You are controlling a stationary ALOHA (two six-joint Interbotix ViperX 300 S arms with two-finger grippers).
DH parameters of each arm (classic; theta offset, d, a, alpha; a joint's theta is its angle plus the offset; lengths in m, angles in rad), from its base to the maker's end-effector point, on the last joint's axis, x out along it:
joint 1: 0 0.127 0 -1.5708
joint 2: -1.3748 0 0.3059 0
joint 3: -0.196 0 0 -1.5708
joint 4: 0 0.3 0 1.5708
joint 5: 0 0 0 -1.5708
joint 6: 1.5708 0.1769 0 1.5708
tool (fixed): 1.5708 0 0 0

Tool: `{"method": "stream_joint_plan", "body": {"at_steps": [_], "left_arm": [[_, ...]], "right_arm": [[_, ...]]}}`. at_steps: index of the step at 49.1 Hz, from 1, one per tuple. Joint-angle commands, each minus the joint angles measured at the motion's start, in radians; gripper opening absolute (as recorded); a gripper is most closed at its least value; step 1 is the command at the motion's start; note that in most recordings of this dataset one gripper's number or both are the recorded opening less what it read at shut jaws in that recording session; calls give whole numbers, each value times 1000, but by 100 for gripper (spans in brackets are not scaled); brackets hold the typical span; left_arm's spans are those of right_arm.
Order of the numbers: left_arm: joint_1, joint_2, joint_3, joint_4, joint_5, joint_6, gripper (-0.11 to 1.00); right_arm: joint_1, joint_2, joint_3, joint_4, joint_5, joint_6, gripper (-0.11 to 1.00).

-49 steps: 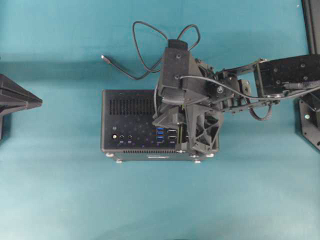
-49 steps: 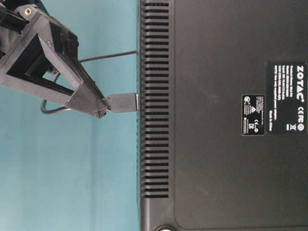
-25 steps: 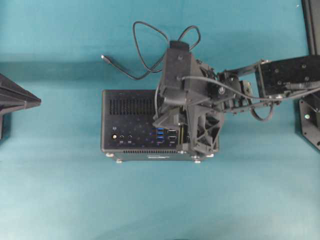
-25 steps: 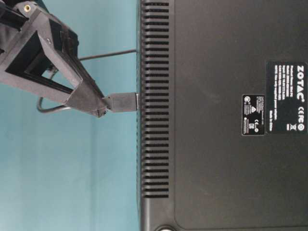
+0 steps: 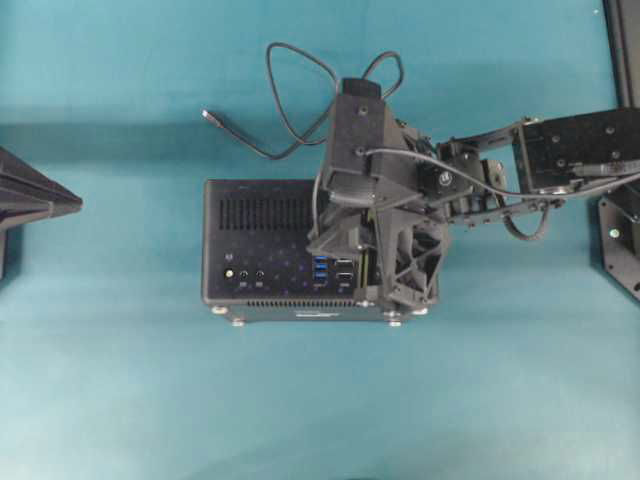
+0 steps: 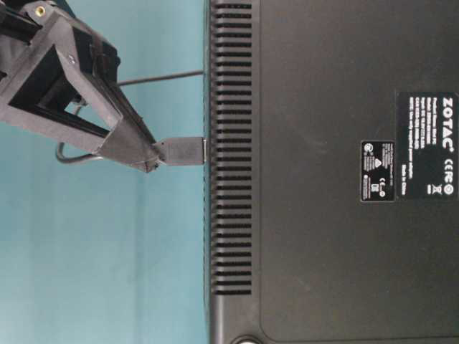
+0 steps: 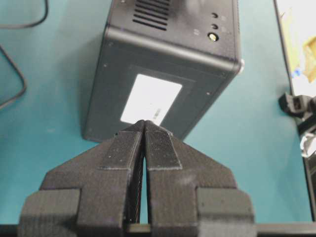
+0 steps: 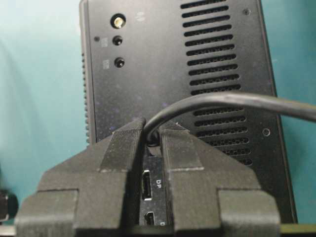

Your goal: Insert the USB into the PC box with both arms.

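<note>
Ribbed right gripper around USB plug (chunky, black) at slotted PC box

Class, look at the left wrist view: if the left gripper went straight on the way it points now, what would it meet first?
Most likely the PC box: the shut left gripper points at its near side wall with the white label. Depth is unclear.
</note>
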Motion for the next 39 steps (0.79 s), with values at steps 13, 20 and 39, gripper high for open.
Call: {"method": "stream_joint_plan", "body": {"at_steps": [13,20,39], "left_arm": [[-2,6,-18,2,-5,-2,0],[-2,5,-18,2,-5,-2,0],[-2,-26,-17,2,38,2,0]], "right_arm": [[-12,-17,-2,5,5,-9,9],[-20,-34,2,6,6,-9,16],[-18,-109,5,5,-2,-8,76]]}}
